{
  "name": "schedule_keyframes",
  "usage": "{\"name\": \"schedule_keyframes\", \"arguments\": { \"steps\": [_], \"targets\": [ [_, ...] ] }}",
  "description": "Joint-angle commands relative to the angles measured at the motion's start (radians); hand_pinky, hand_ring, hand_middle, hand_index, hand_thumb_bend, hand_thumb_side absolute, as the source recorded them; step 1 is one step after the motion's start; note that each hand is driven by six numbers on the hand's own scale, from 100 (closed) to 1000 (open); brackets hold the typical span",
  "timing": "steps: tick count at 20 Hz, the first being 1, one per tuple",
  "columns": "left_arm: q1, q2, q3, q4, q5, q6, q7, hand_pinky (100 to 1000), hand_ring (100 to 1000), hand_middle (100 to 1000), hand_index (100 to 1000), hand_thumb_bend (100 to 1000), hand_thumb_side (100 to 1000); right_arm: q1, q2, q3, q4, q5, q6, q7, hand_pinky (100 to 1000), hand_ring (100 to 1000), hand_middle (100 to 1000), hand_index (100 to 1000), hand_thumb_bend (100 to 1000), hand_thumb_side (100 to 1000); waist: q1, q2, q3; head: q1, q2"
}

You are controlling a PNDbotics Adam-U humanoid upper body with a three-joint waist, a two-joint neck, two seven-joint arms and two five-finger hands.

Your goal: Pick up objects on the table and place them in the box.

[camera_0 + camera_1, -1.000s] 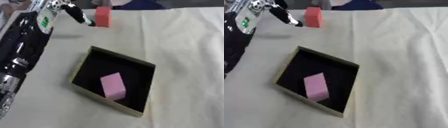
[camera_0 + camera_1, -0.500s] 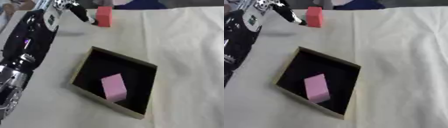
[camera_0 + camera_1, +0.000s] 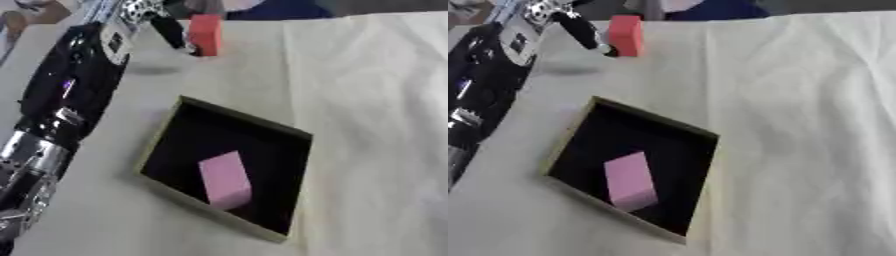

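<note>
Reaching my left hand point(image 3: 150, 15), fingers straight, beside the red block point(image 3: 205, 33); it looks light, rigid, best pinched across its flat sides

no text, brand, number or sign can be read in either view. the left arm point(image 3: 74, 85) carries a small pale label near the wrist and a small violet mark lower down; both are too blurred to make out any characters. the red block point(image 3: 205, 33), the pink block point(image 3: 225, 178) and the box point(image 3: 166, 132) show plain faces with no marking. the cloth point(image 3: 367, 100) is unprinted.
</note>
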Motion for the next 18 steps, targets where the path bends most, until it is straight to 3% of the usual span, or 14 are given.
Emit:
{"name": "schedule_keyframes", "arguments": {
  "steps": [1, 6, 10, 18],
  "targets": [
    [-0.031, 0.017, 0.013, -0.009, -0.017, 0.004, 0.003, 879, 942, 914, 966, 740, 100, -0.016, -0.036, -0.005, -0.005, -0.007, -0.005, 0.001, 816, 787, 644, 715, 100, 640, -0.003, -0.019, -0.003, 0.013, -0.013],
    [-0.044, 0.020, 0.014, 0.000, -0.062, 0.019, 0.013, 877, 945, 917, 957, 739, 100, -0.022, -0.041, -0.005, -0.002, -0.014, -0.006, 0.002, 816, 787, 642, 714, 100, 640, 0.002, -0.010, -0.009, 0.033, -0.013],
    [-0.048, 0.024, 0.015, 0.003, -0.101, 0.028, 0.003, 882, 950, 923, 954, 672, 100, -0.023, -0.045, -0.008, 0.002, -0.022, -0.007, 0.000, 816, 786, 640, 713, 100, 640, 0.004, -0.004, -0.009, 0.042, -0.012],
    [-0.054, 0.037, 0.029, 0.013, -0.151, 0.039, 0.055, 886, 958, 932, 961, 666, 100, -0.039, -0.052, -0.004, 0.011, -0.040, -0.014, 0.007, 815, 784, 634, 711, 100, 639, 0.011, 0.018, -0.020, 0.067, -0.027]
  ]
}}
